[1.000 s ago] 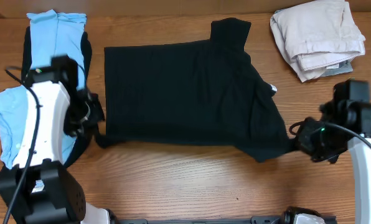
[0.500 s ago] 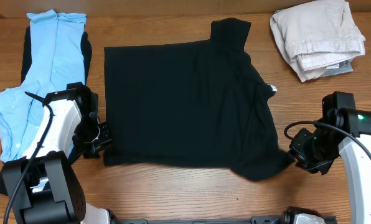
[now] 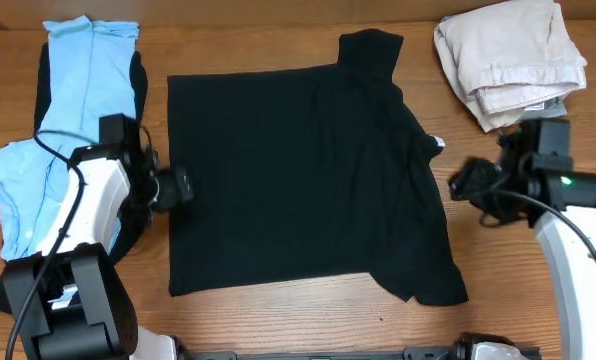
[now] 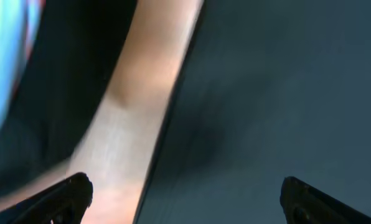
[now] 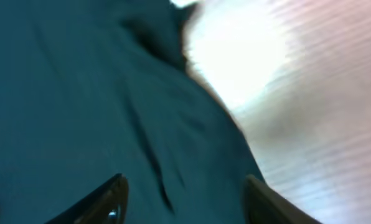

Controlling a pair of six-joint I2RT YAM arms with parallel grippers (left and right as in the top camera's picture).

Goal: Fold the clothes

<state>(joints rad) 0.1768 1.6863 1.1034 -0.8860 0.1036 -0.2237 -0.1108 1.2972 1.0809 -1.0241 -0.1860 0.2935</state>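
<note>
Overhead, far left: light blue garment [image 3: 83,90] lies long and rumpled down the left side of the tabletop [image 3: 278,310]. It sits on a dark garment [image 3: 138,80] that shows along its edges.
Left fingers [image 3: 181,187]: mine, at the left edge of the black garment [image 3: 298,180], about halfway down that edge. They point in toward the cloth.
Left wrist: both tips sit at the bottom corners of the view, spread wide with nothing between them. Below are black cloth on the right, a strip of bare wood in the middle, and more dark cloth and a bit of blue on the left. Blurry.
Black garment: spread flat mid-tabletop, roughly rectangular. One sleeve sticks up at the top right. The right side flares toward the lower right corner and has a few creases. I'm not holding it with either set of fingers.
White label [image 3: 437,143]: small, on the garment's right edge, upper half.
Right fingers [image 3: 461,183]: mine, just beside the garment's right edge, a little below the label, over wood.
Right wrist: tips apart and empty. Black cloth fills the left of the view, bare tabletop the right. Also blurry.
Far right, top corner: beige folded clothes [image 3: 508,60] in a stack, well apart from the black garment.
</note>
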